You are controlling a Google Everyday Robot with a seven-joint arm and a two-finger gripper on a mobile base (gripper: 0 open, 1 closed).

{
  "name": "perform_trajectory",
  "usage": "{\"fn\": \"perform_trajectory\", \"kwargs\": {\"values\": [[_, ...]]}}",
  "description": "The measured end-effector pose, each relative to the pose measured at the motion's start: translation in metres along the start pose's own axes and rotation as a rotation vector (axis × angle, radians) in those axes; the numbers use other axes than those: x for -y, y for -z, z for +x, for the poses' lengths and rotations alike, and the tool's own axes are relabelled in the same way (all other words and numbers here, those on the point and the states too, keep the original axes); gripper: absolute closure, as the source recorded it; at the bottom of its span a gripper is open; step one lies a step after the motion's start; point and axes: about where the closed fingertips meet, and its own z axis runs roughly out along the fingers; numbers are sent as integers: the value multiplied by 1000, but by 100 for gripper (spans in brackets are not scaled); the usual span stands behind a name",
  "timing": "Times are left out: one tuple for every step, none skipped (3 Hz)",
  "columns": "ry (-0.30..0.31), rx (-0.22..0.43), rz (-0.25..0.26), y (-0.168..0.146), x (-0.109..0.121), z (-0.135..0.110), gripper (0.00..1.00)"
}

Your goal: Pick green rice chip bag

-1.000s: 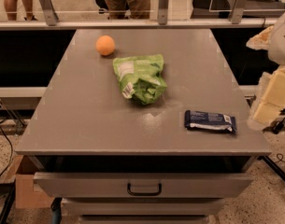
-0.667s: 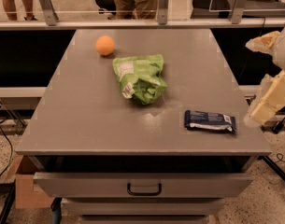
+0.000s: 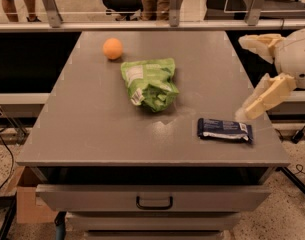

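Observation:
The green rice chip bag [image 3: 150, 83] is light green and wrinkly with white label patches. It lies flat near the middle of the grey table [image 3: 92, 129]. My gripper [image 3: 256, 70] hangs at the table's right edge, well right of the bag and apart from it. Its two cream fingers [image 3: 266, 95] are spread wide, with nothing between them. The lower finger is just above and to the right of the dark blue packet.
An orange ball [image 3: 112, 48] sits at the table's far left, behind the bag. A dark blue flat packet [image 3: 225, 129] with white print lies near the front right corner. A drawer with a handle [image 3: 154, 203] is below the tabletop. A railing and people stand behind the table.
My gripper has moved a little left, in over the table's right edge. The bag, ball and packet have not moved.

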Motion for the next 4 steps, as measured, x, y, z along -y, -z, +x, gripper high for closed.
{"fn": "perform_trajectory", "kwargs": {"values": [[7, 122, 0, -29, 0, -32, 0], [7, 122, 0, -29, 0, -32, 0], [-17, 122, 1, -44, -6, -31, 0], [-33, 141, 17, -69, -4, -26, 0]]}}
